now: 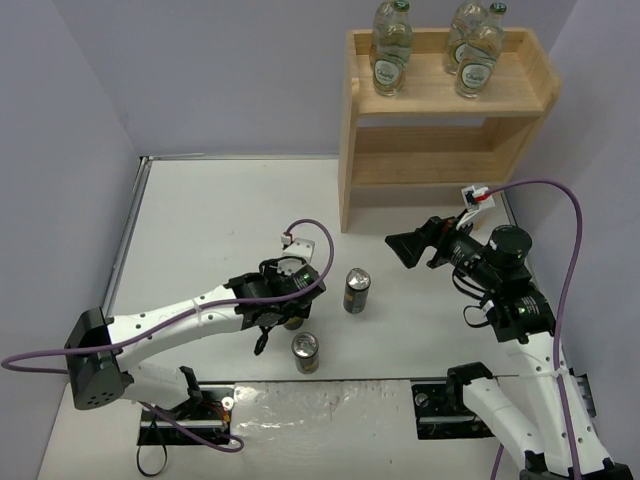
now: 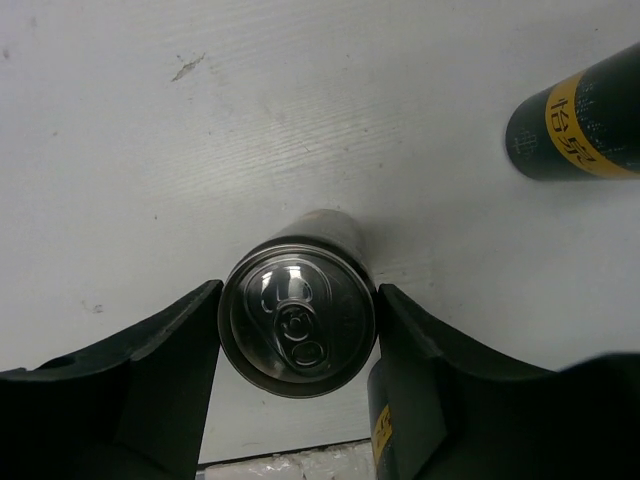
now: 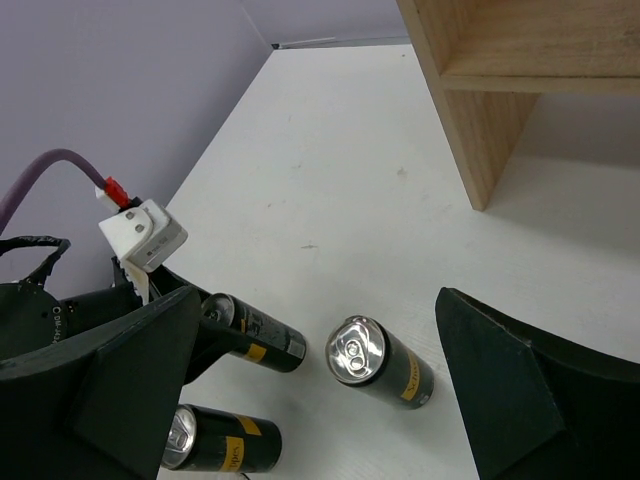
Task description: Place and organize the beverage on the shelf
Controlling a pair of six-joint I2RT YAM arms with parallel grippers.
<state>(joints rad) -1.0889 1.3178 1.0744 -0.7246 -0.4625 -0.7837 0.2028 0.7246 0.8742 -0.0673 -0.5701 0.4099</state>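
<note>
Three slim dark cans stand on the white table. My left gripper (image 1: 287,312) is shut on one can (image 2: 297,322), a finger pressing on each side of its body, and the can still stands on the table. A second can (image 1: 357,290) stands to its right, a third can (image 1: 305,352) nearer the front edge. Several clear bottles (image 1: 392,50) stand on the top tier of the wooden shelf (image 1: 430,165) at the back right. Its lower tier is bare. My right gripper (image 1: 405,245) hovers wide open in front of the shelf, holding nothing, off to the right of the second can (image 3: 380,360).
Lilac walls close in the table at the back and on both sides. A metal rail (image 1: 125,250) runs along the left edge. A shiny strip (image 1: 300,405) lies across the front between the arm bases. Purple cables loop off both wrists.
</note>
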